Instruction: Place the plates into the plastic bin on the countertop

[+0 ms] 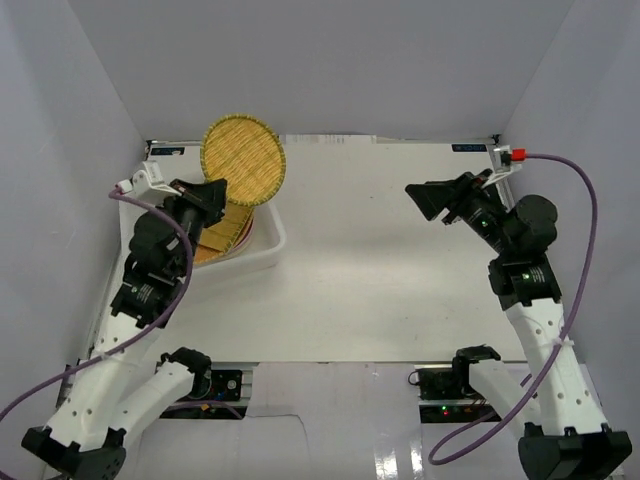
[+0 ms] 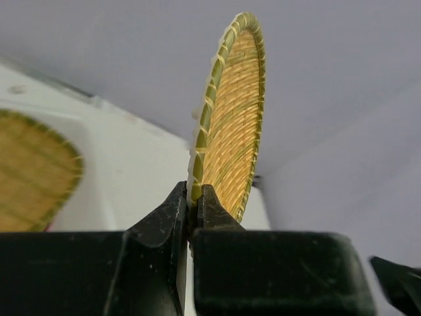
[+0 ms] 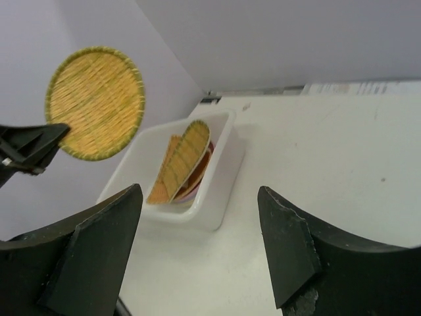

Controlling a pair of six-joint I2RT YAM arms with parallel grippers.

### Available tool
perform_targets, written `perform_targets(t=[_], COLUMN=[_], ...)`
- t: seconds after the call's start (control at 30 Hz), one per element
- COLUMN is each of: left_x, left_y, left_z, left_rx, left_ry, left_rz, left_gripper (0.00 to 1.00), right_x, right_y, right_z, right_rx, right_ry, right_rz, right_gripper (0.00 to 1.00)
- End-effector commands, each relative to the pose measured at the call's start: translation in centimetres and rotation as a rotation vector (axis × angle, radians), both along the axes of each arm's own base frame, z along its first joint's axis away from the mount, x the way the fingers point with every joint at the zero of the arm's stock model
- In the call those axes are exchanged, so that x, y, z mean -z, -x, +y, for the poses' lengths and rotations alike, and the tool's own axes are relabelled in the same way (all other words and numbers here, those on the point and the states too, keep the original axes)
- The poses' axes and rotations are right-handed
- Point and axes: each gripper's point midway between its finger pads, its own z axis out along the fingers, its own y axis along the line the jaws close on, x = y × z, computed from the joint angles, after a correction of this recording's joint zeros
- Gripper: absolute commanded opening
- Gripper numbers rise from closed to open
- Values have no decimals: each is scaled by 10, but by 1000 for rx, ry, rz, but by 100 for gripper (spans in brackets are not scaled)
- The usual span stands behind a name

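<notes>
Left hand [image 2: 195,204] pinches wicker dish [image 1: 243,160], raised near plastic bin [image 1: 271,256] — right hand [image 1: 422,203] spread

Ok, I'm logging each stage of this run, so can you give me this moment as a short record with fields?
left gripper: shut on the rim of a round wicker dish, raised in the air by the bin
right gripper: open, empty, over the countertop
bin: at the left of the countertop
in the bin: two wicker dishes leaning over coloured plates
outside the bin: only the held dish, as far as these views show
</notes>
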Motion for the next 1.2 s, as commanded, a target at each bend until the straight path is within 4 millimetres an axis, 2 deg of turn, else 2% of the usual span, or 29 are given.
perform_targets(t=[0.0, 0.03, 0.1, 0.13, 0.2, 0.27, 0.37, 0.4, 0.43, 0.47, 0.53, 0.57, 0.6, 0.67, 0.7, 0.73, 0.83, 0.87, 0.93, 0.97, 1.1, 1.17], left_x=[87, 91, 106, 107, 123, 138, 178, 200, 212, 222, 244, 249, 255, 258, 260, 251, 234, 215, 197, 179, 151, 150], left_y=[-31, -39, -49, -56, -67, -73, -83, -88, -90, -91, -90, -89, -85, -78, -73, -71, -65, -64, -61, -60, -55, -53], left_z=[28, 52, 62, 86, 102, 108, 113, 114, 114, 114, 109, 107, 107, 110, 111, 115, 123, 125, 127, 126, 120, 112], left_rx=[-117, -181, -146, -192, -169, -160, -137, -132, -132, -126, -97, -92, -94, -118, -131, -151, -191, -202, -208, -205, -171, -118], left_ry=[-135, -121, -88, -65, -26, -2, 50, 63, 66, 76, 108, 121, 134, 130, 126, 104, 57, 44, 9, -4, -34, -50], left_rz=[215, 222, 249, 244, 286, 324, 411, 472, 502, 535, 608, 629, 658, 671, 689, 661, 639, 588, 538, 488, 417, 414], left_gripper=[0, 0, 0, 0, 0, 0, 0, 0, 0, 12, 23, 37, 46, 68, 93, 98, 98, 98, 98, 98, 98, 98], right_x=[23, 31, 49, 55, 70, 81, 98, 101, 105, 107, 112, 115, 116, 117, 117, 116, 112, 110, 109, 107, 97, 94], right_y=[-4, -6, -7, -8, -7, -6, -7, -7, -5, -5, -5, -5, -5, -3, -3, -2, 1, 0, 1, 1, 2, 0], right_z=[29, 35, 52, 57, 70, 77, 86, 89, 93, 96, 101, 105, 107, 114, 116, 119, 124, 125, 127, 128, 127, 124], right_rx=[-96, -101, -115, -119, -149, -164, -177, -182, -193, -198, -206, -210, -214, -227, -232, -236, -248, -248, -251, -249, -238, -213], right_ry=[64, 89, 146, 157, 172, 179, 189, 187, 190, 194, 204, 210, 213, 216, 216, 216, 216, 215, 222, 223, 232, 241], right_rz=[21, 34, 61, 69, 87, 107, 137, 141, 148, 152, 157, 164, 165, 164, 163, 160, 150, 145, 147, 143, 127, 124], right_gripper=[77, 77, 78, 78, 78, 78, 78, 78, 78, 78, 78, 78, 79, 80, 80, 81, 82, 84, 87, 89, 100, 90])
